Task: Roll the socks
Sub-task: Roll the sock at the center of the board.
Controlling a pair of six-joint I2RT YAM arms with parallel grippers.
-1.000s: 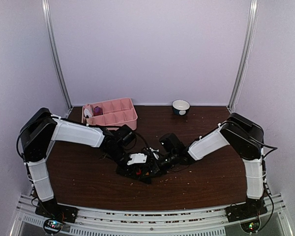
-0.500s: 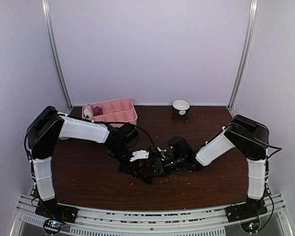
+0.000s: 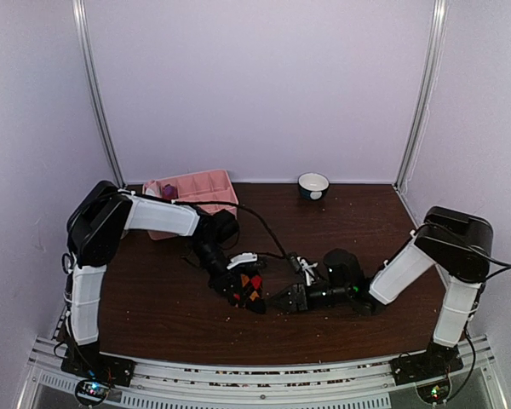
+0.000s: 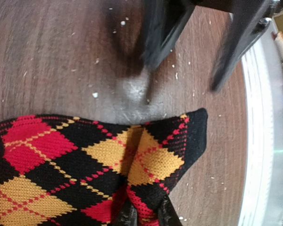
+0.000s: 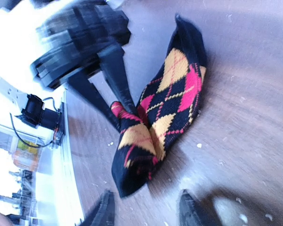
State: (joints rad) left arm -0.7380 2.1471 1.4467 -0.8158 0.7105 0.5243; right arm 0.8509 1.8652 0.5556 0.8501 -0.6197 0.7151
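My left fingers (image 4: 128, 217) are clamped on a fold of the black argyle sock (image 4: 108, 160) on the table (image 4: 61, 56). My right fingers (image 5: 191, 213) stand apart, empty, just beside that sock.

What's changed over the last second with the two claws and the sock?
The right claw opened and pulled back to the right, off the argyle sock. The left claw closed, pinching the sock's fabric. The pink tray and bowl stayed put.
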